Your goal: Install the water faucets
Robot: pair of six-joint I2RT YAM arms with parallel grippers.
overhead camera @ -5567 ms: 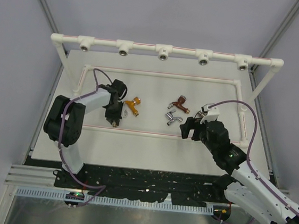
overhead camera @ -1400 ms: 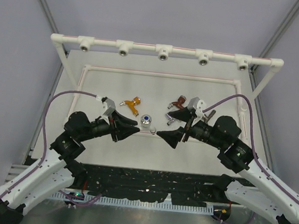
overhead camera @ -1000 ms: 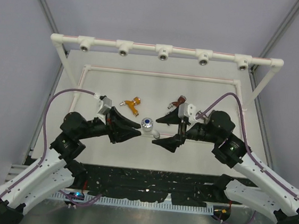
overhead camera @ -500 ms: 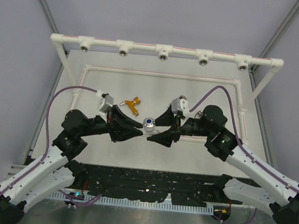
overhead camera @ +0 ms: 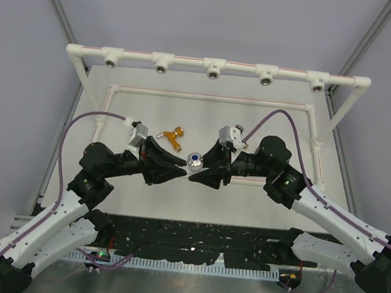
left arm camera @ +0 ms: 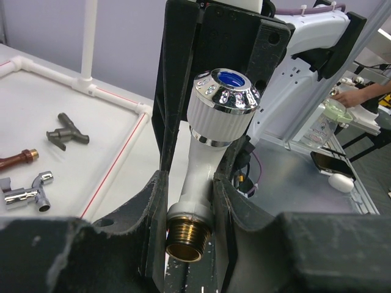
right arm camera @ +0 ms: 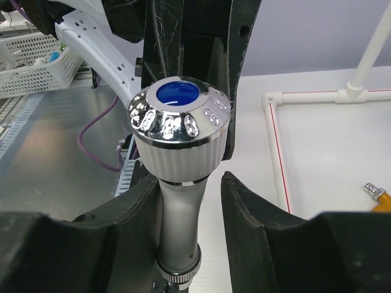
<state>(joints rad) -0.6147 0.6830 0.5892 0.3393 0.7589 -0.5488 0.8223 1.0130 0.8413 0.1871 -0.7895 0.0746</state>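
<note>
A white faucet with a chrome-rimmed, blue-capped knob hangs in mid-air over the table's middle. My left gripper is shut on its body just above the brass thread. My right gripper comes from the opposite side, its jaws round the faucet's neck below the knob. One of its fingers touches the neck and a gap shows at the other. An orange-gold faucet lies on the table. In the left wrist view, dark grey, copper and chrome faucets lie there too.
A white pipe rail with several metal-ringed tee sockets runs across the back. A low white pipe rectangle borders the work area. The right arm covers the table's right-centre in the top view.
My right gripper has moved left to the white faucet and its jaws have narrowed round the neck. The left gripper has risen high above the table and turned, and now grips the faucet.
</note>
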